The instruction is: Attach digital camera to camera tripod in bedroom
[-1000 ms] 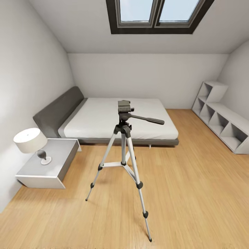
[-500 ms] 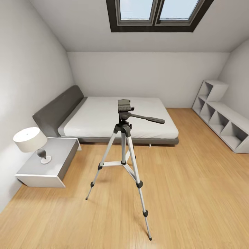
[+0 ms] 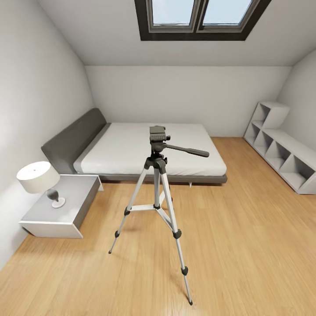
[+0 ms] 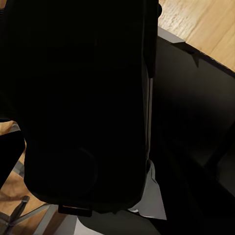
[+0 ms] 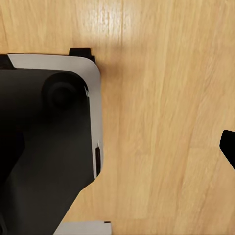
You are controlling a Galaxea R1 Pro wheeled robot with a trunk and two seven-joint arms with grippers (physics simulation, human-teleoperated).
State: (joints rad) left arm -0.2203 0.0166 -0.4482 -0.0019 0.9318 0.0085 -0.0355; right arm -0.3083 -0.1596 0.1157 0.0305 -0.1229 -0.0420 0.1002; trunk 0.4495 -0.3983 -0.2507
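Camera tripod (image 3: 156, 184) stands upright on the wood floor (image 3: 245, 245) dead ahead of me in the bedroom, between me and the grey bed (image 3: 145, 151). Its pan head (image 3: 158, 134) is bare on top, no camera on it, and the long handle (image 3: 186, 151) sticks out toward my right side.

Left wrist view is blocked by a big black mass up close; could be the digital camera, could be my own body, I cannot tell. Left fingers apart or together: cannot tell. Right wrist view looks down at floor and my dark base (image 5: 44, 147); a black tip (image 5: 228, 147) at each side edge, so right fingers are wide apart.

Key relation: the mounting plate faces up, straight in front, centred between my arms, so neither arm is clearly nearer. Handle on the right probably favours coming in from the left.

Nightstand (image 3: 61, 206) with lamp (image 3: 38, 177) left, shelf unit (image 3: 281, 147) right.
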